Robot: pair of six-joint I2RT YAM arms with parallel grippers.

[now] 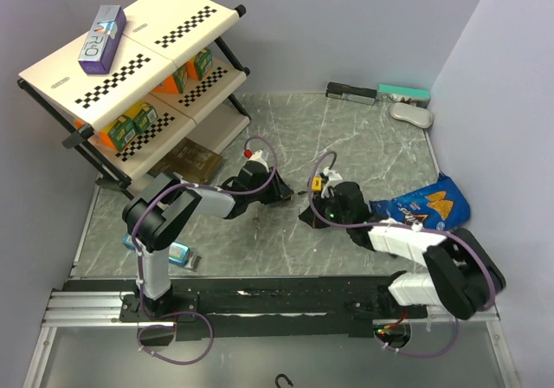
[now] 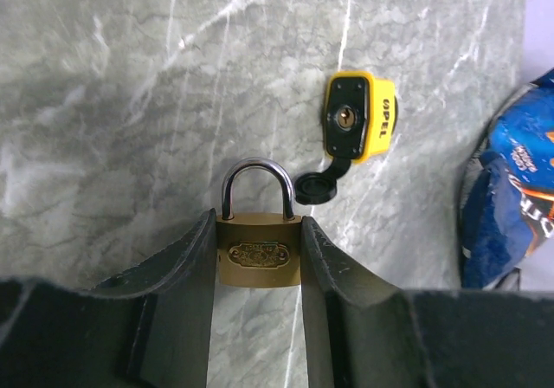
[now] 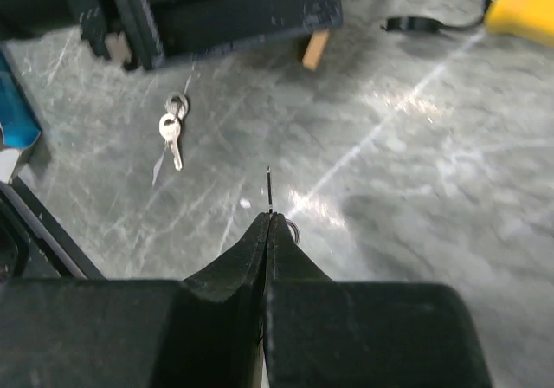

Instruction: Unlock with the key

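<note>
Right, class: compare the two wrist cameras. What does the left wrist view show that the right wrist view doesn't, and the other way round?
Left wrist only: the brass padlock face-on, clamped in the left gripper, the keyhole of the yellow padlock, and a blue snack bag. Right wrist only: the right gripper shut on a thin key, plus spare keys lying loose. Both: the marble table and the yellow padlock.

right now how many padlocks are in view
2. A brass padlock is held in the left gripper; a yellow padlock lies on the table beyond it. Others may be hidden.
</note>
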